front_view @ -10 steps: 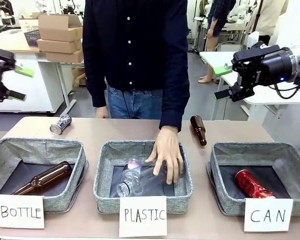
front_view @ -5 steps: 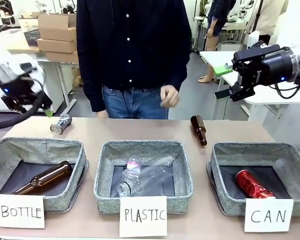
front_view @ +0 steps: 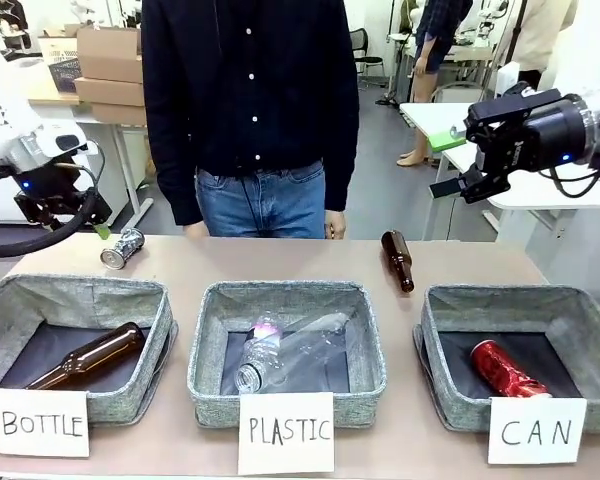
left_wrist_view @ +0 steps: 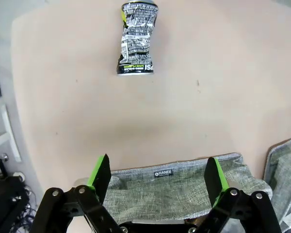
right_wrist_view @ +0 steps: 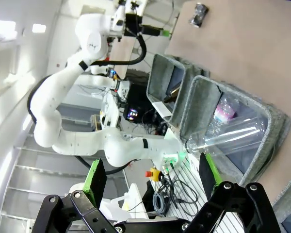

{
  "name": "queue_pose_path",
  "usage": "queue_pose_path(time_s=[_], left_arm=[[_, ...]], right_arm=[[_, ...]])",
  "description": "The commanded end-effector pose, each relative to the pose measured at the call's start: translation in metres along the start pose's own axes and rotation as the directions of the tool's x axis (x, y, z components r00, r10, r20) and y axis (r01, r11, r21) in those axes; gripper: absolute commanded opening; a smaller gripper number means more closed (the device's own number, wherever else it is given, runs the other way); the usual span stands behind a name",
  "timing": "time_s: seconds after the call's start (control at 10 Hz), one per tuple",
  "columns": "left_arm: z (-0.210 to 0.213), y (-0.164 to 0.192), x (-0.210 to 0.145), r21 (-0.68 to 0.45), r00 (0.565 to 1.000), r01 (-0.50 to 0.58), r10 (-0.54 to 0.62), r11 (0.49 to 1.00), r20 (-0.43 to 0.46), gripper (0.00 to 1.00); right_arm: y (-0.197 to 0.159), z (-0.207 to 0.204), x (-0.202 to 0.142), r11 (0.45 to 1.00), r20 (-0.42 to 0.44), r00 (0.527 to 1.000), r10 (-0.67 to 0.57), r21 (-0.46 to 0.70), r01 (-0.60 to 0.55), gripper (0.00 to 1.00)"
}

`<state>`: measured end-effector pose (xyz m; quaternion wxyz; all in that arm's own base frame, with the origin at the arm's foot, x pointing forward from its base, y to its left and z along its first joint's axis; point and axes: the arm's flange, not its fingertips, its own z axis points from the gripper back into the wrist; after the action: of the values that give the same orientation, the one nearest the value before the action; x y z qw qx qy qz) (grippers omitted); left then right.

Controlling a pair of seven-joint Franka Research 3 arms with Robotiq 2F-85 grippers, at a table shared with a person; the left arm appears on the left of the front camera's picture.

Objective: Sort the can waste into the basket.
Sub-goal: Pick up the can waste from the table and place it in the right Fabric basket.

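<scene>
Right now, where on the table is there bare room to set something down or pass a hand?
The widest bare patch is the far strip of table between the crushed can and the brown bottle, behind the PLASTIC bin. Another lies right of that bottle, behind the CAN basket. Gaps between the bins are tight.

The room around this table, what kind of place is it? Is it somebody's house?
Probably not: it looks like a robot lab or workshop. White robot arms flank the table, three baskets have handwritten labels, and cardboard boxes are stacked behind.
</scene>
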<state>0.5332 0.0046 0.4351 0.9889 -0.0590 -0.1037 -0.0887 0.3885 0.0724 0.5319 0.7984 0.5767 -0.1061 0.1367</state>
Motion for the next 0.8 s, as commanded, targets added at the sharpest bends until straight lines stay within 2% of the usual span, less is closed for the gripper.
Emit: queue_pose_path(time_s=[0.0,0.1,0.3,0.5,0.7], left_arm=[[-0.022,0.002,0.032,-0.029,0.999,0.03,-0.031,0.999,-0.035,1.0],[-0.04,0.004,0.064,-0.002,0.998,0.032,-0.032,0.999,-0.052,1.0],[-0.072,0.005,0.101,0.033,0.995,0.032,-0.029,0.999,-0.093,1.0],[-0.101,0.006,0.116,0.053,0.993,0.015,-0.009,0.999,-0.122,1.0],[-0.133,0.014,0.123,0.062,0.98,-0.014,0.026,0.998,-0.198,1.0]], right_arm=[[0.003,0.003,0.003,1.0,-0.012,1.0,-0.009,0.001,0.009,1.0],[0.003,0.003,0.003,1.0,-0.012,1.0,-0.009,0.001,0.009,1.0],[0.003,0.003,0.003,1.0,-0.012,1.0,-0.009,0.001,0.009,1.0],[0.003,0.003,0.003,1.0,-0.012,1.0,-0.009,0.001,0.009,1.0],[0.003,0.003,0.003,1.0,-0.012,1.0,-0.009,0.001,0.009,1.0]])
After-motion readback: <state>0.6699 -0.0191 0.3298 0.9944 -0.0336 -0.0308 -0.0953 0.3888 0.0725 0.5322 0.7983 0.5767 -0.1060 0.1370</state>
